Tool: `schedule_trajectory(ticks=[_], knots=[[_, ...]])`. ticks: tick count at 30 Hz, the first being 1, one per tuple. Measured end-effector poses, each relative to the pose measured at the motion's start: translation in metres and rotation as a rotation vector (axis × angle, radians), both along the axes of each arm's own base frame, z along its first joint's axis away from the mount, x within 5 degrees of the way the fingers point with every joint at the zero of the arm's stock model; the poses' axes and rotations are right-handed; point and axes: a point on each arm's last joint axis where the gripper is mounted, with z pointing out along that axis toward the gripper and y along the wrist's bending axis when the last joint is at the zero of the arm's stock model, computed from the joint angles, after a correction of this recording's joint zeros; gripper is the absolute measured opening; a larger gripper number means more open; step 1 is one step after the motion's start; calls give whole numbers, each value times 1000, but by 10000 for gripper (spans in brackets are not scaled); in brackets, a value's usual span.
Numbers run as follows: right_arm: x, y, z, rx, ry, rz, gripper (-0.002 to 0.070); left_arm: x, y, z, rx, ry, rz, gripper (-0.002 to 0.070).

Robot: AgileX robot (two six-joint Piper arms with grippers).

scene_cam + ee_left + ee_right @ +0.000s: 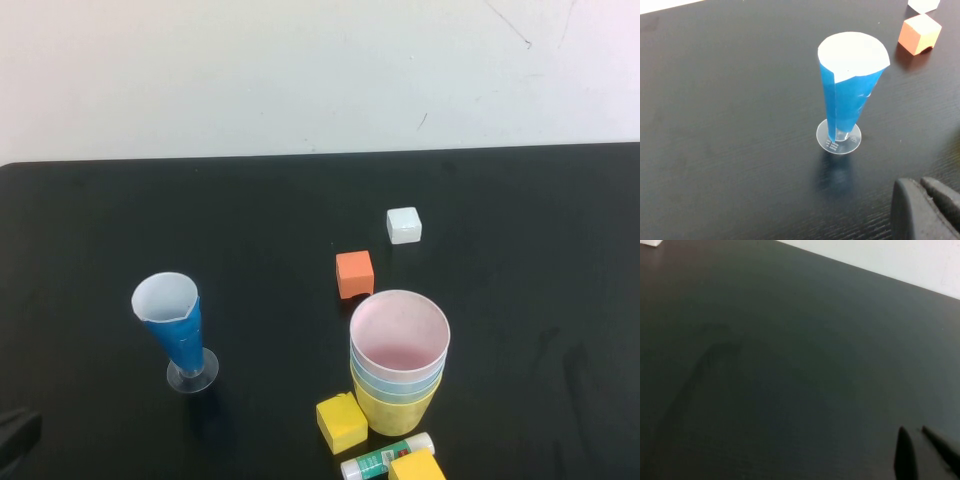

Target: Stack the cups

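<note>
On the black worktop (pixel 250 210), near centre-right, the matte plastic tumblers (pixel 398 365) sit nested, pink on top. Left hand (pixel 926 210) hovers near-left, fingers together, grasping nothing; right hand (pixel 921 452) likewise, over bare worktop.

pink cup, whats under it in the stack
The pink cup sits nested in a light blue cup, then a yellow cup. Only their rims and upper walls show; any green cup is covered.

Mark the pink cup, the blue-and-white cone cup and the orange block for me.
pink cup (pixel 400 335): high view, inner wall of the top cup in the nested stack.
blue-and-white cone cup (pixel 850 97): left wrist view, blue side wall.
orange block (pixel 354 273): high view, top face.
</note>
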Motion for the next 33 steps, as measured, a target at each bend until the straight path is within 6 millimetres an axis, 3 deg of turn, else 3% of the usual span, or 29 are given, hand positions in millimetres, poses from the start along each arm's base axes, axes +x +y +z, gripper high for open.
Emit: schedule_trajectory(ticks=[12,21,27,33], knots=[[0,0,0,0,0,0,-1,0,0,-1,-1,-1,-1,-2],[0,0,0,-2,0,0,-1,-9,3,-46,-29,73,-7,-1],[0,0,0,-3,0,0,-1,-18,10,-60,-147,-57,60,-2],[0,0,0,-3,0,0,-1,-19,17,-75,-187,-327,206,-2]])
